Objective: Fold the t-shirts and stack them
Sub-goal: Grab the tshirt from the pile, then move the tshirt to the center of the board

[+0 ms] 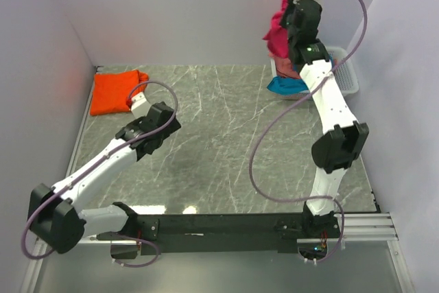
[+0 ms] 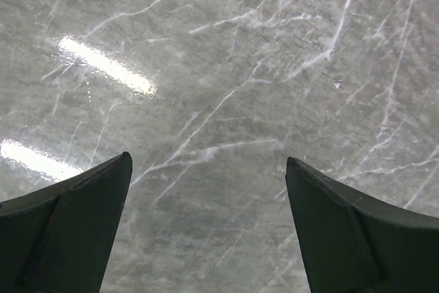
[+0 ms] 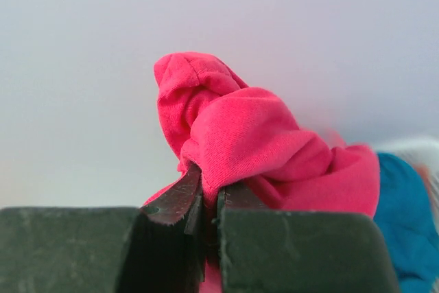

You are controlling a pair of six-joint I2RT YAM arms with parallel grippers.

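At the far left corner of the grey marble bench (image 1: 226, 135), an orange shirt (image 1: 116, 92) lies folded flat, tucked close to the left wall. It looks like the start of the stack, set where it leaves the middle free.

Just right of it, the left gripper (image 2: 207, 158) hangs over bare bench, released, jaws spread wide with nothing between them. It appears to be waiting for cloth to arrive.

The middle of the bench is open marble and gives the broadest room for spreading a shirt out.

At the far right, the right gripper (image 3: 209, 183) is clenched on a bunched fold of a pink shirt (image 3: 254, 142). It holds the shirt high in the air, above a white basket (image 1: 346, 77), probably so the hanging cloth clears the rim. A teal shirt (image 1: 282, 87) spills over the basket's left edge, below the pink one. The right wall stands close behind the basket, so the easy path out is leftward, toward the open middle.
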